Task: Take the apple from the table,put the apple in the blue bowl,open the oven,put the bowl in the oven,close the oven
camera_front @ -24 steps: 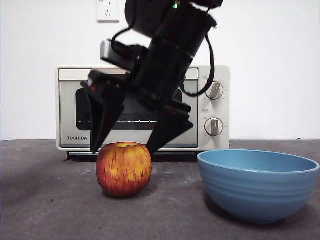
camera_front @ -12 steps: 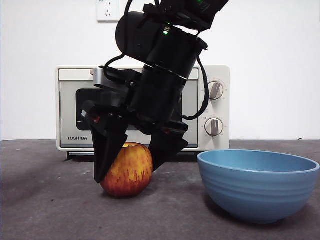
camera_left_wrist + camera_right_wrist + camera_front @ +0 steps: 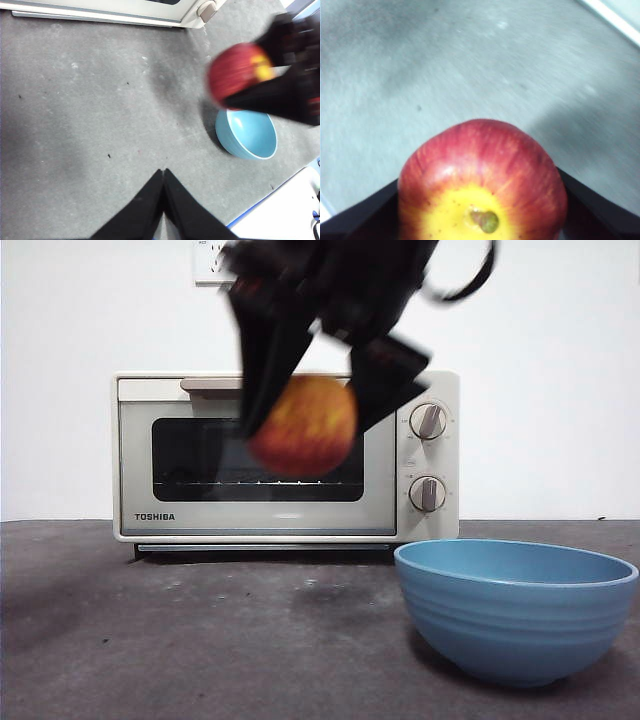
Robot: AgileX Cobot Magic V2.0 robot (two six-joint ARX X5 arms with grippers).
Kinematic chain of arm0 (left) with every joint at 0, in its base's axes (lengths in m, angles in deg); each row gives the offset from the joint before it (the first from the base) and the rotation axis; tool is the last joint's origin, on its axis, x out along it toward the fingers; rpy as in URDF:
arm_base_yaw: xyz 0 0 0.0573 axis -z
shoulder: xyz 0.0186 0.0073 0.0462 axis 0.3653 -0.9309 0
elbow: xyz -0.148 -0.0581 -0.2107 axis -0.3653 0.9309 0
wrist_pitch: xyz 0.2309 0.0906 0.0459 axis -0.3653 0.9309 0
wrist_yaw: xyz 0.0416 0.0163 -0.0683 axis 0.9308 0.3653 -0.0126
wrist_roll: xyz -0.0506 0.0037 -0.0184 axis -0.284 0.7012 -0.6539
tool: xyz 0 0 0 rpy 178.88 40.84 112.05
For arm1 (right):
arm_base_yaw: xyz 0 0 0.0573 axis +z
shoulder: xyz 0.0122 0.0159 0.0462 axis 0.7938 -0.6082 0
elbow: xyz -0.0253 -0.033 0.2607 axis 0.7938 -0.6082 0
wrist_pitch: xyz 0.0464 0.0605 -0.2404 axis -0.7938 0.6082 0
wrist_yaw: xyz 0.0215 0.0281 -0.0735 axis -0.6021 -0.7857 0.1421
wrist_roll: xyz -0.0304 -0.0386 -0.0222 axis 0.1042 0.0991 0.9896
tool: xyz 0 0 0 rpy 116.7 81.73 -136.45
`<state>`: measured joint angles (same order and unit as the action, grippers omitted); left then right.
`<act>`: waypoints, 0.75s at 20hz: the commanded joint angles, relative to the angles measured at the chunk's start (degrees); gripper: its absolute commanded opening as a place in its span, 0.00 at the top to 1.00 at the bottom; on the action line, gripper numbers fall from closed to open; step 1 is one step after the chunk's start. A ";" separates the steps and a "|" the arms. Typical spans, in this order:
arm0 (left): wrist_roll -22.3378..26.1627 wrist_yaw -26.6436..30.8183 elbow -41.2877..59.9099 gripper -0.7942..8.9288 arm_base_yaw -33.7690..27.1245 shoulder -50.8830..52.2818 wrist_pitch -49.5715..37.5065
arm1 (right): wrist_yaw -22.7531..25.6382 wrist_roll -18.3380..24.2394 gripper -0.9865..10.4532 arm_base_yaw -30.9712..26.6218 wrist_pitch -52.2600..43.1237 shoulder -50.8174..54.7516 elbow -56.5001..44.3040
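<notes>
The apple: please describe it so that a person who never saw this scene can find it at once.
Look at the cream-white oven at the back of the dark grey table. In front of its glass door, in the air, the right gripper holds the apple. It is the only round red-and-yellow thing; the blue bowl sits low and empty.

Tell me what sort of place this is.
Probably a lab or test bench staged like a kitchen: a toaster oven and a blue bowl sit on a bare grey table before a plain white wall, while the right gripper lifts an apple.
</notes>
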<state>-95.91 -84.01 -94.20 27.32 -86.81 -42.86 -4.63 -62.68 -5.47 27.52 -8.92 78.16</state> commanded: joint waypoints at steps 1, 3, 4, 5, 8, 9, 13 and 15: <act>1.11 -0.26 -1.01 0.91 0.13 -0.37 -0.63 | 2.29 1.18 0.65 -0.15 3.72 3.10 0.85; 1.11 -0.26 -1.01 0.91 0.13 -0.37 -0.66 | 3.39 1.27 0.65 -0.83 5.33 6.88 -0.83; 1.11 -0.26 -1.01 0.91 0.13 -0.37 -0.66 | 3.43 1.27 0.65 -1.31 5.16 8.81 -2.78; 1.11 -0.26 -1.01 0.91 0.13 -0.37 -0.66 | 3.54 1.27 0.65 -1.95 5.01 10.73 -5.25; 1.11 -0.26 -1.01 0.91 0.13 -0.37 -0.66 | 4.28 1.14 0.65 -3.56 2.21 15.08 -14.58; 1.11 -0.26 -1.01 0.91 0.13 -0.37 -0.66 | 4.31 0.72 0.65 -4.04 0.68 16.15 -17.70; 1.11 -0.26 -1.01 0.91 0.13 -0.37 -0.66 | 4.26 -0.33 0.64 -4.85 -6.95 17.14 -27.08; 1.09 -0.26 -1.01 0.91 0.13 -0.37 -0.63 | 4.04 -0.74 0.63 -4.83 -10.51 17.09 -29.94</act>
<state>-95.91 -83.99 -94.22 27.32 -86.81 -42.90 -0.49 -62.46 -10.63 17.75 8.52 47.78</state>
